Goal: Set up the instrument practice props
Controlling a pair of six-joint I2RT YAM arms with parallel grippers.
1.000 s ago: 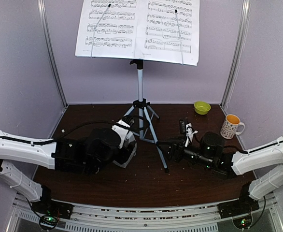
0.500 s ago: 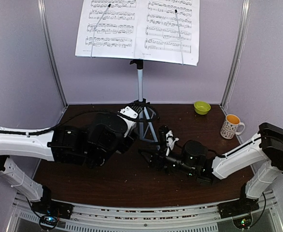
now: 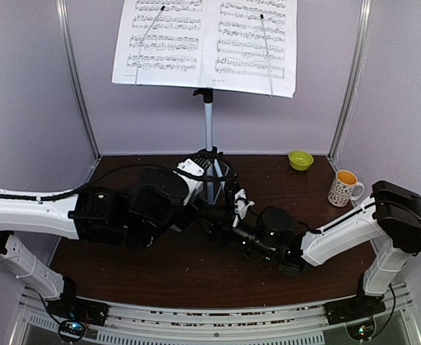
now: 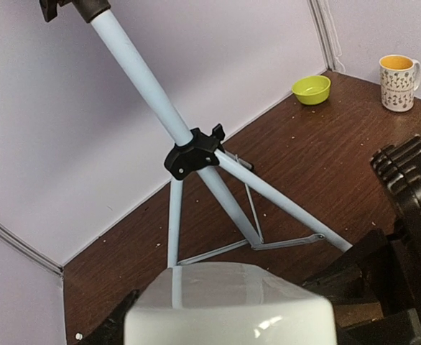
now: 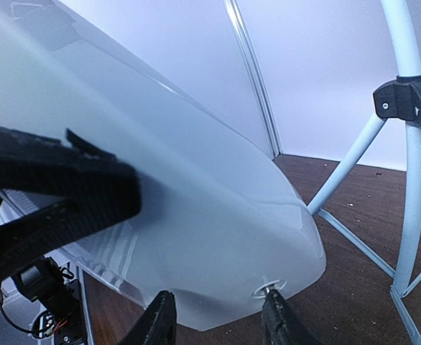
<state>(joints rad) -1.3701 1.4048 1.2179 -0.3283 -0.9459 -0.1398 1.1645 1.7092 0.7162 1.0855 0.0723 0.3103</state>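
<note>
Worktop: right pincer, newly arrived, is narrowing around metronome, hold unclear; left pincer is clasping it; work on its cover likely.

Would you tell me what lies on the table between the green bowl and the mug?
Only bare brown tabletop separates the bowl from the mug; the left wrist view shows that stretch most clearly.

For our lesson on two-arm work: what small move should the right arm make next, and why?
Probably close the right claw firmly on the clear cover: its fingers straddle its edge while the left claw holds the metronome off the table.
</note>
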